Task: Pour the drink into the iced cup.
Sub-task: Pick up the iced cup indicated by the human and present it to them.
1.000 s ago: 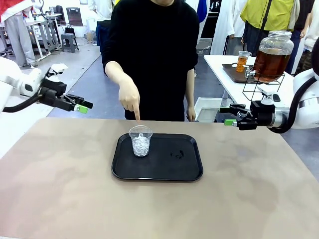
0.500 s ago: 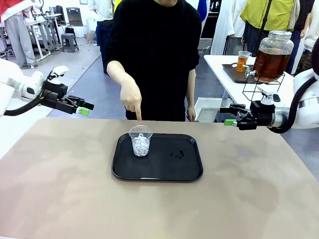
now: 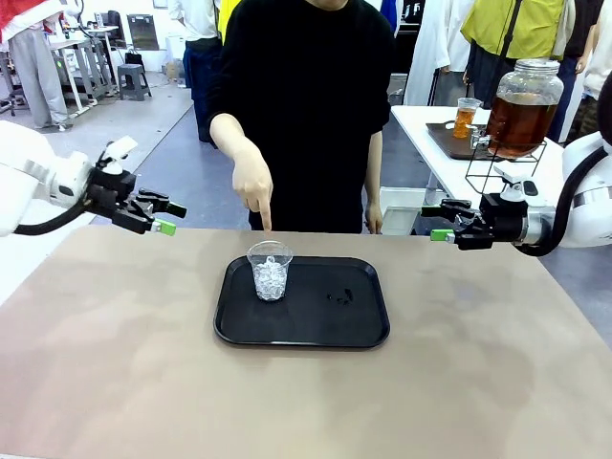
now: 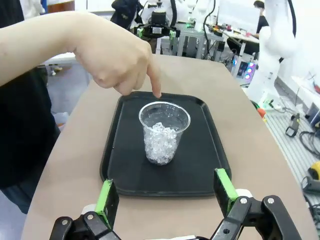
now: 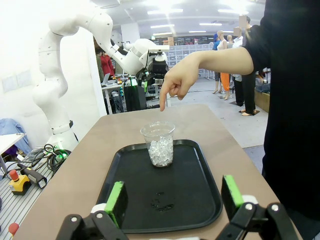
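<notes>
1. Front view: the iced cup (image 3: pixel 271 272) stands on the left part of the black tray (image 3: pixel 320 325), unmoved. The person's hand (image 3: pixel 251 185) still points down at it.
2. The drink (image 3: pixel 516 124) fills a glass jar (image 3: pixel 535 76) on a side table (image 3: pixel 413 120), well apart from the cup.
3. The left end effector (image 3: pixel 170 217), fingers apart and empty, has edged nearer the table (image 3: pixel 124 363).
4. The right end effector (image 3: pixel 438 221), also apart and empty, has not moved.
</notes>
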Robot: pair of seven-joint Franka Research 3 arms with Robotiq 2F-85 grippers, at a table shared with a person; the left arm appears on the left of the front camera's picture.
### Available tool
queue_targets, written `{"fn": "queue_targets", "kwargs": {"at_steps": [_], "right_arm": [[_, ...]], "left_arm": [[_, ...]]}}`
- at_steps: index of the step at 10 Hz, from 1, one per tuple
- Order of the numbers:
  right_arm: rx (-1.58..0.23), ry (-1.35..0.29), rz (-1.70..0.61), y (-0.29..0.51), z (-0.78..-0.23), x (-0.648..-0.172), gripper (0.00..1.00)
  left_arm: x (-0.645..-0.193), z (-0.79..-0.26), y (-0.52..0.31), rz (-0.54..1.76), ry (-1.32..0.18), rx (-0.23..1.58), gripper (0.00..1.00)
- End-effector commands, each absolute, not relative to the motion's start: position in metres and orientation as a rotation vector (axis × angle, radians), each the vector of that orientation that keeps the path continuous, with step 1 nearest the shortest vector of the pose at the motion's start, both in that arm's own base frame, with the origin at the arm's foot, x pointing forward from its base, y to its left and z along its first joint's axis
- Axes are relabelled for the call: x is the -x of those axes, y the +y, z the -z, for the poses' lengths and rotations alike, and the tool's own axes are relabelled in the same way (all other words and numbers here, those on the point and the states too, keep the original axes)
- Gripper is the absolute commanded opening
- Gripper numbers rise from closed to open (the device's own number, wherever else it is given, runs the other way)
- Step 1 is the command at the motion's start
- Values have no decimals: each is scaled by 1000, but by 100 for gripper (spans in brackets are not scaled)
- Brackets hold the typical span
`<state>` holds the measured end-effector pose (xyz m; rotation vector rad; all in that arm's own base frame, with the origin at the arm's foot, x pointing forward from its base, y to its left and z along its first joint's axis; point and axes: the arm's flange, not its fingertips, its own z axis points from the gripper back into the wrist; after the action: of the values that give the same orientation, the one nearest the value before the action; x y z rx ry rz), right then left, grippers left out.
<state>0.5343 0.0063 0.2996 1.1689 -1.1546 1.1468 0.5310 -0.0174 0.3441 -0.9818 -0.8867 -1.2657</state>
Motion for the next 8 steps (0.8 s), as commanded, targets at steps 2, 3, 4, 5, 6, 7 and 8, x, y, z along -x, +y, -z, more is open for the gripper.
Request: {"fn": "queue_targets", "kwargs": {"at_steps": [2, 3, 4, 5, 6, 7, 8], "right_arm": [[-1170, -1154, -1152, 9, -303, -536, 100], [-1170, -1154, -1152, 9, -303, -536, 100], [-1170, -1154, -1152, 9, -303, -536, 100], [-1170, -1154, -1152, 9, -303, -536, 100], [-1170, -1154, -1152, 9, -303, -536, 100], [-1170, -1154, -1152, 9, -303, -536, 100], [-1170, -1154, -1152, 9, -303, -536, 100]], "left_arm": [[-521, -319, -36, 1330, -1014, 916, 100], [-520, -313, -42, 1328, -1051, 872, 100], [-519, -307, -48, 1329, -1067, 844, 100], [-519, -301, -54, 1311, -1077, 850, 100], [-519, -293, -61, 1291, -1087, 857, 100], [-520, -287, -66, 1264, -1099, 884, 100], [-522, -279, -73, 1262, -1079, 915, 100]]}}
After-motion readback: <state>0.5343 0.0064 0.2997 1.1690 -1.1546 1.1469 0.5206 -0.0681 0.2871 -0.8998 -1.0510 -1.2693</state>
